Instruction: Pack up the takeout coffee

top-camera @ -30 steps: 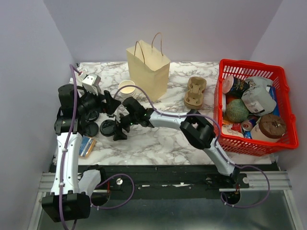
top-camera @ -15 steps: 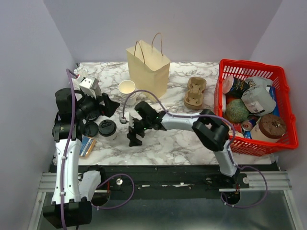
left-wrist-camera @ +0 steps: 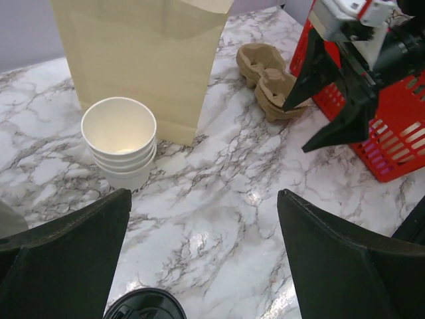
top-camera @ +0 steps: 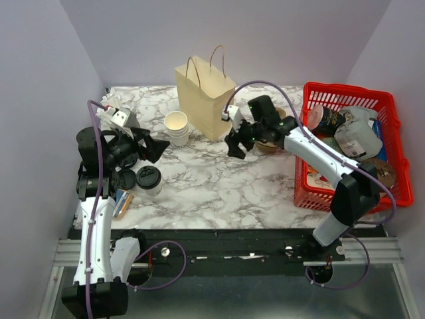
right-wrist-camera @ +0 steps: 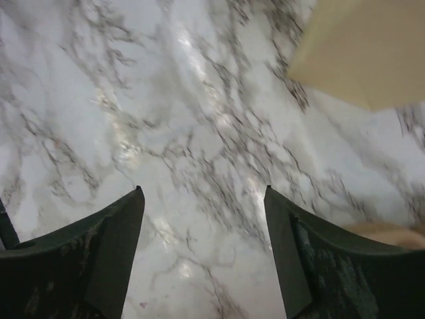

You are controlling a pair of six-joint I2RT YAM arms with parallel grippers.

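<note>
1. Top external: the takeout coffee (top-camera: 149, 178) stands on the counter (top-camera: 219, 193) at its left side, just below the left tool (top-camera: 157, 147). The right tool (top-camera: 236, 143) hovers beside the paper bag (top-camera: 206, 93).
2. Left wrist: the left tool (left-wrist-camera: 202, 259) is wide and empty, with the stack of lidless cups (left-wrist-camera: 119, 139) ahead.
3. Right wrist: the right tool (right-wrist-camera: 202, 252) is spread wide over the counter, holding nothing.

Bright, even light casts soft shadows and glares off the marble table (left-wrist-camera: 219, 199) (right wrist view blurred).
</note>
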